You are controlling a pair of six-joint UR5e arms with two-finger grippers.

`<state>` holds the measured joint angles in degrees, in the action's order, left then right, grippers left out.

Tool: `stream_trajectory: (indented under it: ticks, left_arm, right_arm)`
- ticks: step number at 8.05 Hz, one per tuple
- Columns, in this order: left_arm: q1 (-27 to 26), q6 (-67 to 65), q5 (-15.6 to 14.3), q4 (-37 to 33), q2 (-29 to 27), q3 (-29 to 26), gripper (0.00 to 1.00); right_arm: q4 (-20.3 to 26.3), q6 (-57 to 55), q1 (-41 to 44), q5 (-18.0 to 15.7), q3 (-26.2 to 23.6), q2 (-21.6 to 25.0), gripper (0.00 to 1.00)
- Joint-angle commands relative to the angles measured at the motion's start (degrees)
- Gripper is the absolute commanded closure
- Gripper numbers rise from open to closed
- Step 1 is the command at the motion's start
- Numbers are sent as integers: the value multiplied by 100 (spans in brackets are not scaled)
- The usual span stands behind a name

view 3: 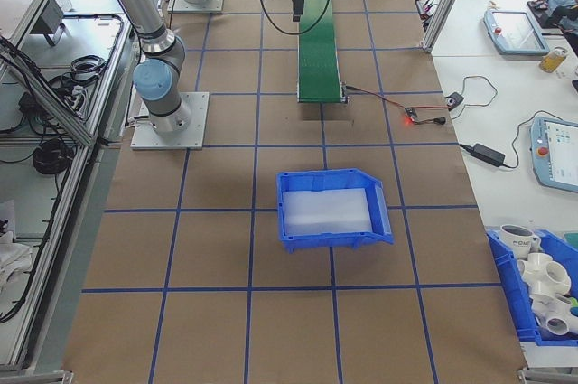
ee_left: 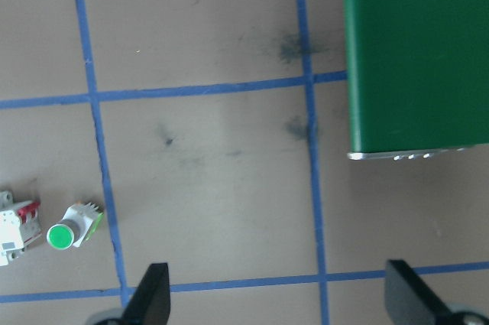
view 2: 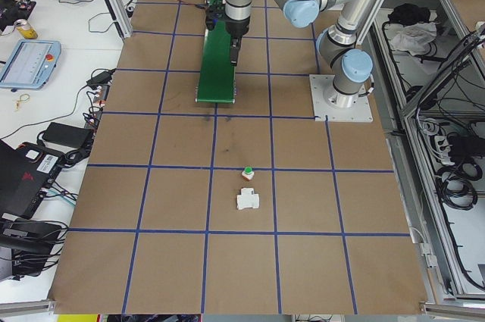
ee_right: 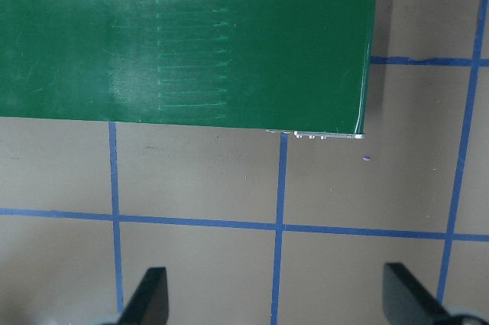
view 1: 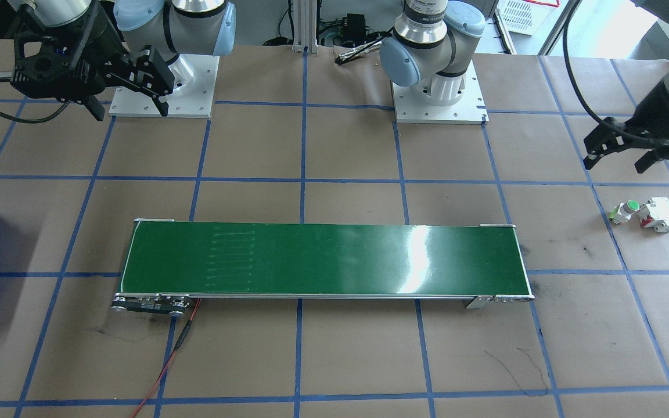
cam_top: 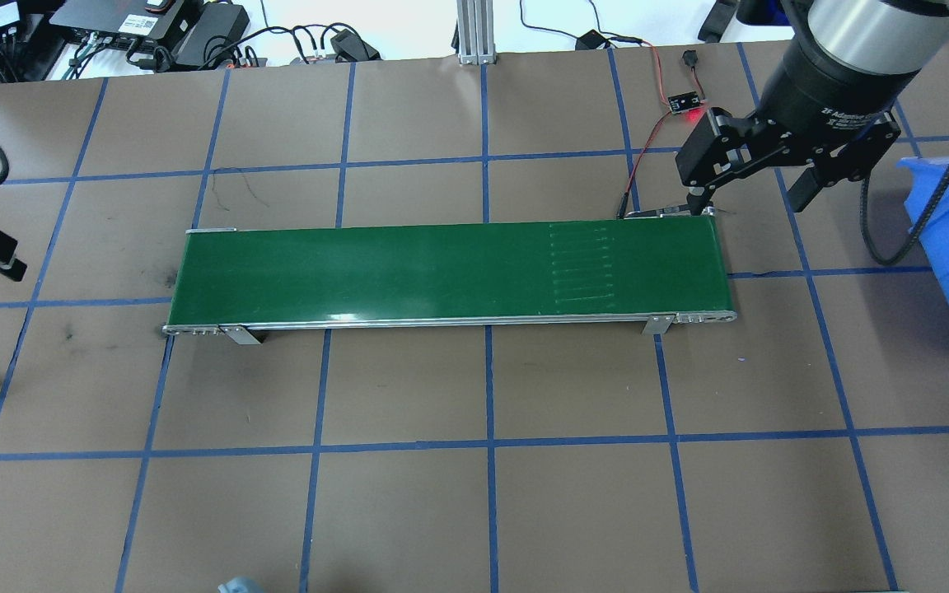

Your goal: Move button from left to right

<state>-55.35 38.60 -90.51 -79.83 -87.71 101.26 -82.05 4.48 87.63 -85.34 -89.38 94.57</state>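
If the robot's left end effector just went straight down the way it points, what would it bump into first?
Probably just the bare brown table. The left end effector points down, open, with only paper and blue tape between its fingers. The button lies off to one side, though depth is hard to judge.

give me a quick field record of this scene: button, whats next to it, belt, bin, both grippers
button: the button stands upright on the table paper, off the belt, at the robot's left end
neighbour: white breaker right beside it, contact unclear
belt: green conveyor belt mid-table, nothing on it
bin: blue bin at the robot's right end, looks empty
left gripper: left gripper open, above the table, button off to one side, holding nothing
right gripper: right gripper open, near the belt's right end, holding nothing
task state: button not yet picked up
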Motion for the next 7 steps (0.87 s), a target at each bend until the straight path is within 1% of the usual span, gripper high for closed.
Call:
stream_trajectory:
  ticks: [1,2,3,5,6,7]
  left_arm:
    - [1251,1041,-98,456,-973,-36,0]
    - [1559,1349,-115,1417,-1272,25,0]
    - [1684,1891,-116,1757,-1484,43,0]
    - [1703,2990,-203,1761,-1828,43,0]
    - [1703,3430,-351,1769,-1925,52,0]
    - [1703,3774,-353,1769,-2021,52,0]
  right_arm:
    - [-4,0,0,0,0,0,0]
    - [-12,0,0,0,0,0,0]
    - [-21,0,0,0,0,0,0]
    - [-21,0,0,0,0,0,0]
    - [-21,0,0,9,0,0,0]
    - [-21,0,0,0,0,0,0]
